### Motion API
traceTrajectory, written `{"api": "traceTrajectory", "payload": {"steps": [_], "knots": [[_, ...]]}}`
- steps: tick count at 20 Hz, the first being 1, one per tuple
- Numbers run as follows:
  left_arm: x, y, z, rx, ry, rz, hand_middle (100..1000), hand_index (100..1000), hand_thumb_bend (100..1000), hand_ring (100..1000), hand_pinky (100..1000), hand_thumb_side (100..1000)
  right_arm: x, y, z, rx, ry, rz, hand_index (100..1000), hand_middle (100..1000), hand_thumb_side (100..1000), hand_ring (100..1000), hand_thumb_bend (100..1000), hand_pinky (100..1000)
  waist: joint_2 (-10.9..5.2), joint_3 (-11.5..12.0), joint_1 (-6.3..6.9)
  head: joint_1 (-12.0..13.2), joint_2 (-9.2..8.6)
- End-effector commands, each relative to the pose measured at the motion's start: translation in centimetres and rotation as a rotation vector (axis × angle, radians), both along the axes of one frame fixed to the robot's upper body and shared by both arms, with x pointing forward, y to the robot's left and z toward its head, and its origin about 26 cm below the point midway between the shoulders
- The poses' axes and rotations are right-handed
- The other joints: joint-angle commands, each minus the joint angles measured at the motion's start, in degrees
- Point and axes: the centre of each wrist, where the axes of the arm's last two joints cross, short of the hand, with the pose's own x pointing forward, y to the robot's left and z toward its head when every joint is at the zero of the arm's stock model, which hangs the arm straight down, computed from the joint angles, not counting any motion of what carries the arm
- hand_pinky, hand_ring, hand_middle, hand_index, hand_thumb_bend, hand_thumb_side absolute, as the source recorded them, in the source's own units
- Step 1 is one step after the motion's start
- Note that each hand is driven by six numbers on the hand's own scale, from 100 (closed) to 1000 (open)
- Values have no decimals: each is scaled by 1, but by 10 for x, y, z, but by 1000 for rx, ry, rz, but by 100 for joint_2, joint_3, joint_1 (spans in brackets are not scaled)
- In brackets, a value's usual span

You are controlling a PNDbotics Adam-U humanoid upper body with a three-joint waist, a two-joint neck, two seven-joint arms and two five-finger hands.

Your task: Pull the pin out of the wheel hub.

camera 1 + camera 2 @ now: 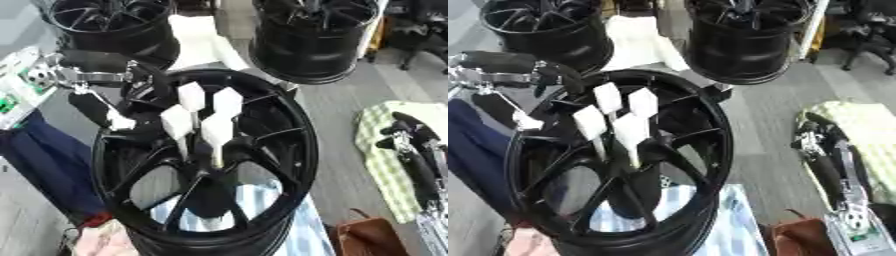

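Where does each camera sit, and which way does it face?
Left eye view: in the robot's head, facing down at the black spoked wheel rim and its four white flat-topped pins; left arm enters upper left, right arm at right.
Right eye view: beside it, facing the same way; both arms show again.
Shared: rim, pins, arms, further black rims behind.

Four white pins (pixel 203 116) crowd the wheel hub (pixel 210 175) center, spokes (pixel 157 150) fencing them; left hand (pixel 114 75) fingers sit just up-left, already over the rim.
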Motion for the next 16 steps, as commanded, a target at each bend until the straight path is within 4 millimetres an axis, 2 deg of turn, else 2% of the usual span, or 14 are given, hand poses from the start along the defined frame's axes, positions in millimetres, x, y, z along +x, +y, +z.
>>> {"api": "traceTrajectory", "payload": {"steps": [1, 16], "knots": [[-1, -5, 12, 260, -13, -318, 728, 936, 217, 1000, 442, 479, 2, -5, 6, -16, -19, -7, 833, 580, 653, 546, 100, 664, -74, -11, 1, -10, -14], [-3, -16, -5, 315, -3, -385, 748, 934, 239, 1000, 445, 477, 2, -5, 5, -15, -17, -6, 833, 579, 654, 546, 100, 664, -71, -57, 24, 8, -14]]}}
